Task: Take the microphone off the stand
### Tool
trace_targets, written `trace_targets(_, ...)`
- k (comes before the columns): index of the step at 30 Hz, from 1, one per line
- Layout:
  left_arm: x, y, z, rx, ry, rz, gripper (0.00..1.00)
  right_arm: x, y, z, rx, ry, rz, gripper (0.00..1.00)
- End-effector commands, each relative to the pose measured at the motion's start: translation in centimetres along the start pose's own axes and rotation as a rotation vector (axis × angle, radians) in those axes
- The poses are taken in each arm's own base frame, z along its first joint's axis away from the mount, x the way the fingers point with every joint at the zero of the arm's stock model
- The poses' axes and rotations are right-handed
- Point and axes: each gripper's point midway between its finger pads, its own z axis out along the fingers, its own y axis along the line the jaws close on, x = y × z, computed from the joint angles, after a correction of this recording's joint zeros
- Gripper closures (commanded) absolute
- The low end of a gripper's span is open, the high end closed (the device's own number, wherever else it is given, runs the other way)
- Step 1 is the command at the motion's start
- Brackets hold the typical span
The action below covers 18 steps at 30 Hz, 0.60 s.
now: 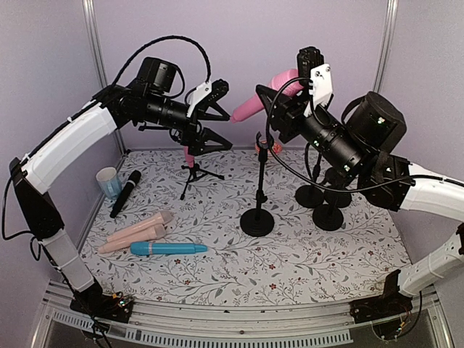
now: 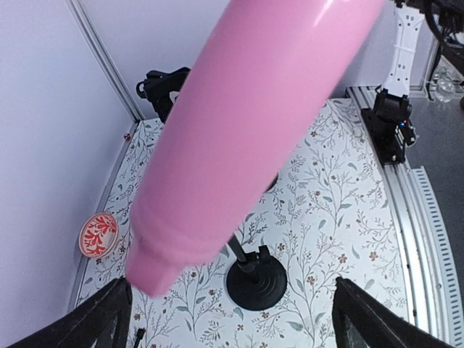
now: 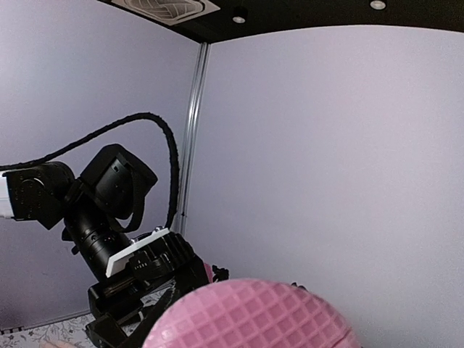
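Pink plastic microphone, glossy along the handle and quilted at the head, hangs in the air over the middle of the table. It sits above the clip of the black round-based stand and appears clear of it. The right gripper is clamped on the head end and, I judge, carries the whole weight. The left gripper stands with its jaws wide apart around the handle's tip; one fingertip is right beside the plastic in the left wrist view.

The risk lies in that single hold. A rounded head gives the jaws little purchase, so the long handle could sag or pivot out and drop onto the stand or the table. The left gripper, so near, could also knock the handle when it moves.
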Motion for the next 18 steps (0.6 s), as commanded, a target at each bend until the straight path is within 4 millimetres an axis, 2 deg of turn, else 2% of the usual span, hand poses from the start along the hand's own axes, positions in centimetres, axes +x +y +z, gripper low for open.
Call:
trace_targets(1, 1.4, -0.7, -0.6, 0.002, 0.058, 0.026, 0.05, 1.5, 3.3, 1.7, -0.161, 0.06, 0.152, 0.95)
trace_targets(6, 1.2, -1.4, -1.4, 0.015, 0.06, 0.042, 0.17, 4.0, 5.1, 3.5, -0.217, 0.117, 0.189, 0.95)
trace_targets(10, 1.3, -2.0, -2.0, 0.019, 0.071, 0.06, 0.34, 5.1, 6.2, 4.4, -0.249, 0.136, 0.217, 0.95)
trace_targets(14, 1.4, -2.2, -2.6, 0.011, 0.081, 0.077, 0.56, 5.7, 6.4, 5.1, -0.259, 0.147, 0.231, 0.92)
trace_targets(16, 1.5, -2.3, -2.8, 0.007, 0.084, 0.086, 0.75, 5.9, 6.2, 5.3, -0.262, 0.151, 0.245, 0.84)
trace_targets(18, 2.0, -2.3, -2.9, 0.004, 0.097, 0.089, 0.89, 6.0, 6.0, 5.4, -0.259, 0.155, 0.258, 0.64)
